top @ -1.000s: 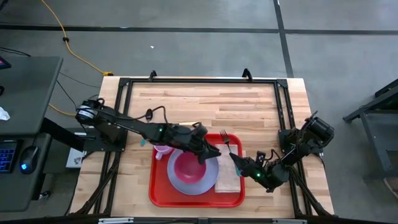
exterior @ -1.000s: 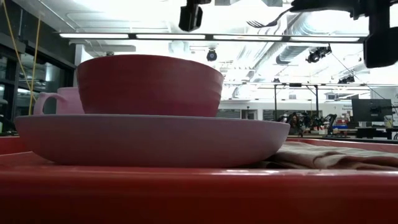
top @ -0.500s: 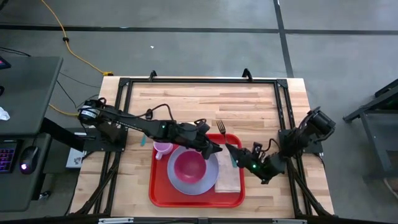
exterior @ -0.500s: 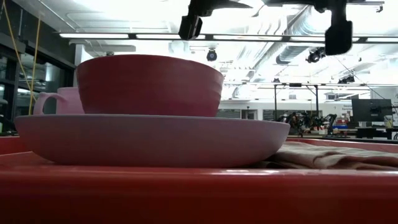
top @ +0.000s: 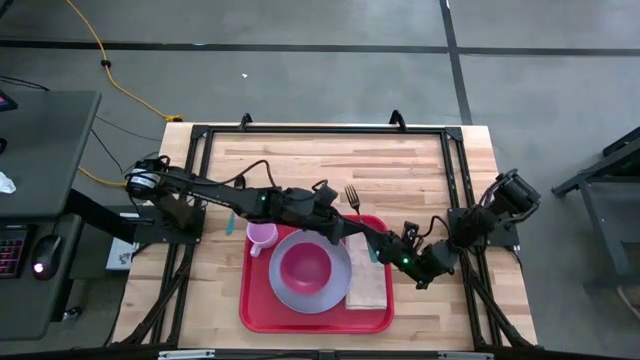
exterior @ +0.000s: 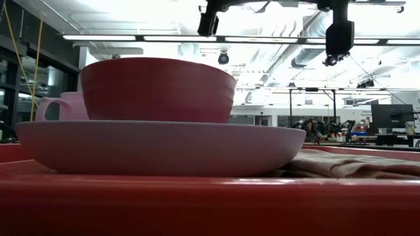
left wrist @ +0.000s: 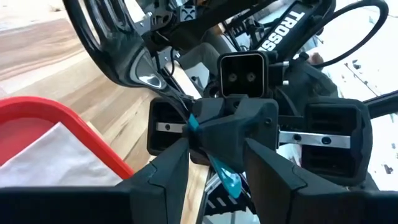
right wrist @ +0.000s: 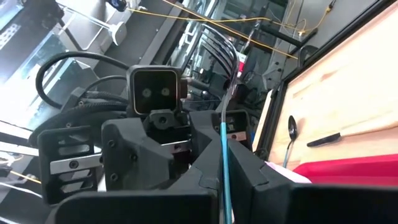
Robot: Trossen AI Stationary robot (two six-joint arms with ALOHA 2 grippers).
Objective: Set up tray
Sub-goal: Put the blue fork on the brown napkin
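The fork [top: 352,194] has metal tines and a teal handle. It is in the air over the red tray's [top: 300,326] far right corner, tines toward the far edge. My right gripper [top: 383,250] is shut on it. My left gripper [top: 352,236] reaches in from the left, facing the right one, and is open. Its fingers [left wrist: 171,165] stand on either side of the right gripper's tips [left wrist: 198,124] and the handle. On the tray a pink bowl [top: 305,265] sits in a lavender plate [top: 285,292]. A pink mug [top: 261,238] and a tan napkin [top: 368,285] flank the plate. My right gripper pinches the fork's teal handle [left wrist: 193,122] between its two fingers, coming from the table's right. The handle's free end [left wrist: 230,182] sticks out past the fingers. The fork is lifted clear of the tray, and its tines [right wrist: 234,87] point away toward the far edge.
A spoon [right wrist: 291,135] and a dark utensil [right wrist: 323,139] lie on the wood to the left of the tray. Bare wooden table [top: 330,160] stretches beyond the tray toward the far edge. A black frame [top: 320,130] runs along the table's edges.
My right gripper has risen and carried the fork toward the far edge, so the tines now lie farther from the napkin. My left gripper has moved slightly toward the far edge, and the two still face each other closely.
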